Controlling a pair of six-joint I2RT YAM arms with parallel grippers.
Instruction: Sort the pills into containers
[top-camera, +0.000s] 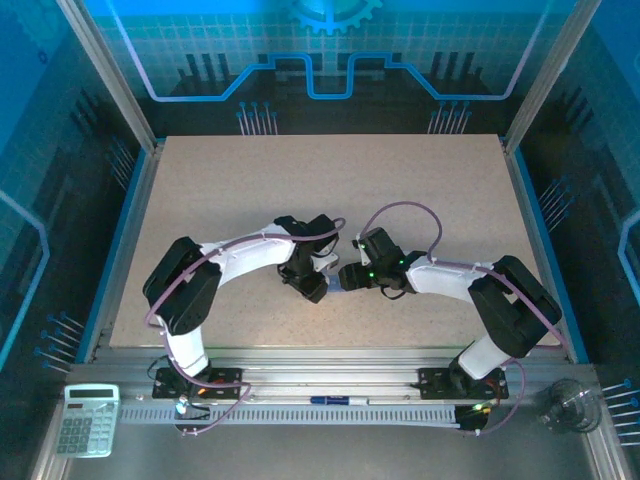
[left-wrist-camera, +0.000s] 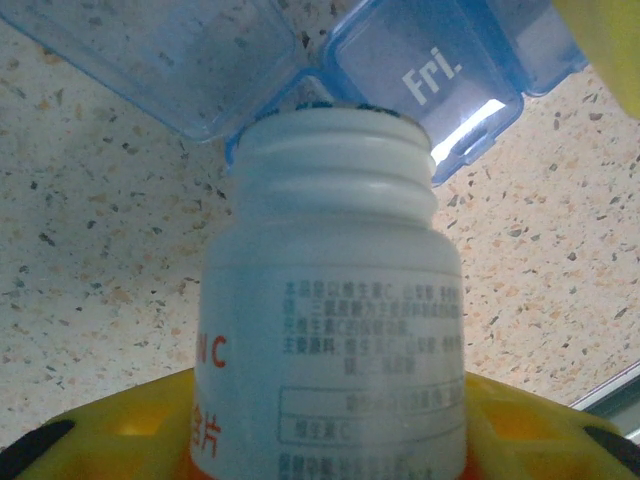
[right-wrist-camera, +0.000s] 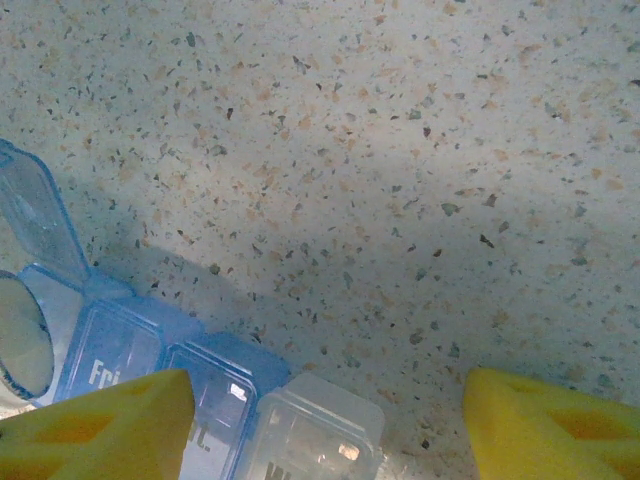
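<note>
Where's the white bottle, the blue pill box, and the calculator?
white bottle (left-wrist-camera: 335, 330), left wrist view, on its printed label.
blue pill box (right-wrist-camera: 225, 365), right wrist view, on the closed lid next to the Fri. one.
calculator (top-camera: 87, 420), top view, on its keys.

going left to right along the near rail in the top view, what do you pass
calculator → left arm base → blue pen → right arm base → clear cup
</note>
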